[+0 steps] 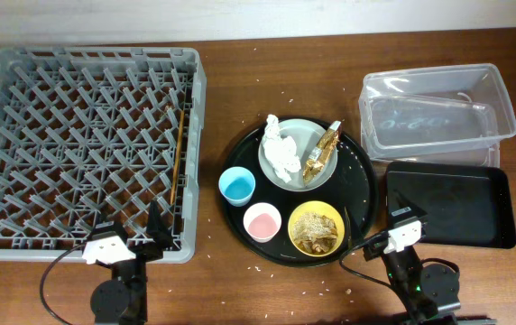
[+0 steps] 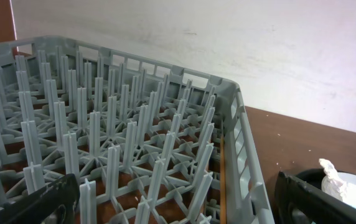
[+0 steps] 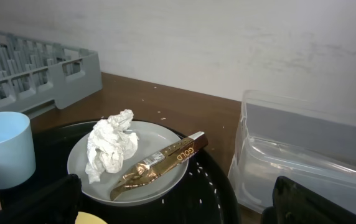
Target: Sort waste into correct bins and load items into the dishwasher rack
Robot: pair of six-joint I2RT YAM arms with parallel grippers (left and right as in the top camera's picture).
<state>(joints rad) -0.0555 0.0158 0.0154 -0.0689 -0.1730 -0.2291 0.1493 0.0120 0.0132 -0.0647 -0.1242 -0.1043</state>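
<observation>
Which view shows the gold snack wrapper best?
Right wrist: the gold snack wrapper lies close and unobstructed on the plate beside the tissue, its print legible. Overhead shows it small, on the plate's right side. Left wrist does not show it.

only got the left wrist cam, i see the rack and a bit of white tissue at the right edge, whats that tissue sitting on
Observer: The crumpled tissue lies on a pale grey-green plate, with a gold snack wrapper beside it on the same plate.
Operator: ok where are the cups
Observer: The light-blue cup and the pink cup stand upright on the round black tray, on its side toward the rack.
Operator: and the bins
Observer: The clear tub and the black rectangular tray sit beyond the round tray, on the side away from the rack. I see nothing in either.
</observation>
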